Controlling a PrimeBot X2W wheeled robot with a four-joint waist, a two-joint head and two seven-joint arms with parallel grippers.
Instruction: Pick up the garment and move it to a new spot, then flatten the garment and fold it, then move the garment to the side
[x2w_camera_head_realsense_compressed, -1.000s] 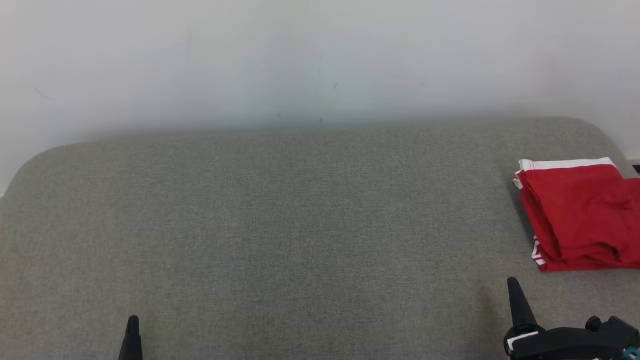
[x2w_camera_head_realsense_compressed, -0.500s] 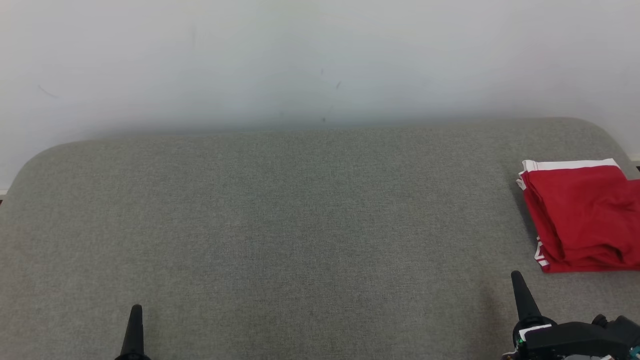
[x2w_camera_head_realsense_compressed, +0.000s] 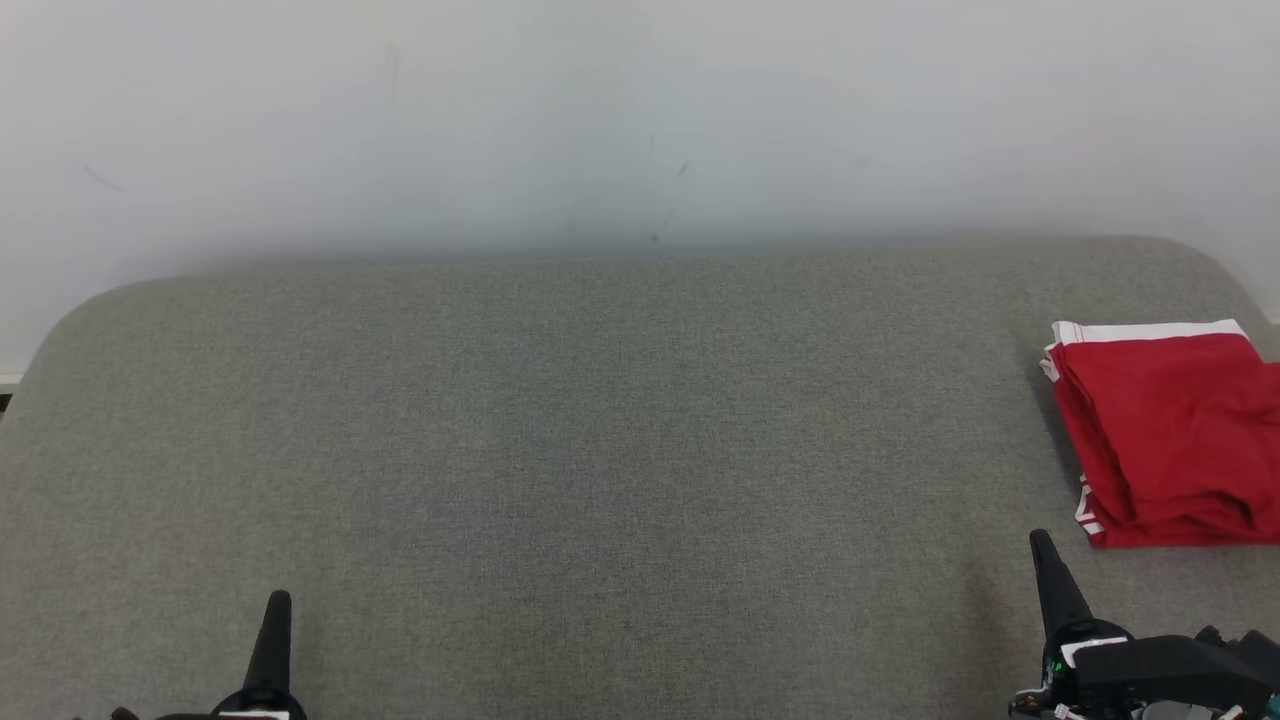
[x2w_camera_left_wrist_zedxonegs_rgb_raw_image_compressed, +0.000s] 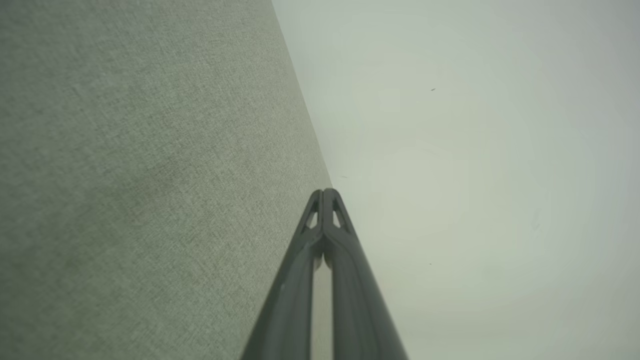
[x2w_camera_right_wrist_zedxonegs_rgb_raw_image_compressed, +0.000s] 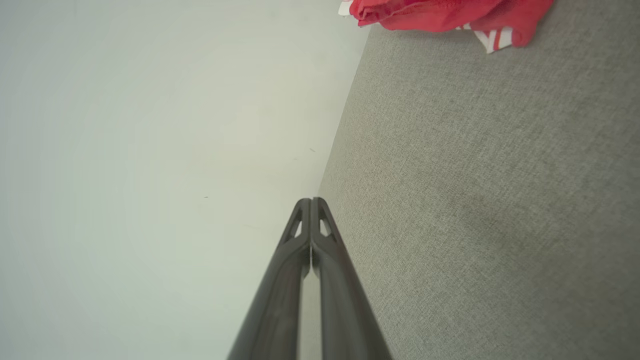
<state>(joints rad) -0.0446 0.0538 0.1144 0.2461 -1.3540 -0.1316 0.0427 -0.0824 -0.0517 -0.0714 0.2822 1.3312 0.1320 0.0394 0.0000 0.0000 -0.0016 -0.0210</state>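
I have my left gripper (x2w_camera_head_realsense_compressed: 279, 598) and right gripper (x2w_camera_head_realsense_compressed: 1041, 540) low over the near edge of the grey fabric surface (x2w_camera_head_realsense_compressed: 600, 450), both pointing toward the wall (x2w_camera_head_realsense_compressed: 640, 120). Each gripper has its fingers pressed together tip to tip, with nothing between them. The folded red garment (x2w_camera_head_realsense_compressed: 1165, 430) with white trim lies on the surface just ahead and to the right of the right gripper, not touching it and well apart from the left gripper.

The head camera looks down across the grey fabric cushion (x2w_camera_head_realsense_compressed: 600, 450) to the pale wall (x2w_camera_head_realsense_compressed: 640, 100). Both wrist cameras skim close above it, facing that wall. Head and right wrist views share the folded red garment (x2w_camera_right_wrist_zedxonegs_rgb_raw_image_compressed: 440, 12).
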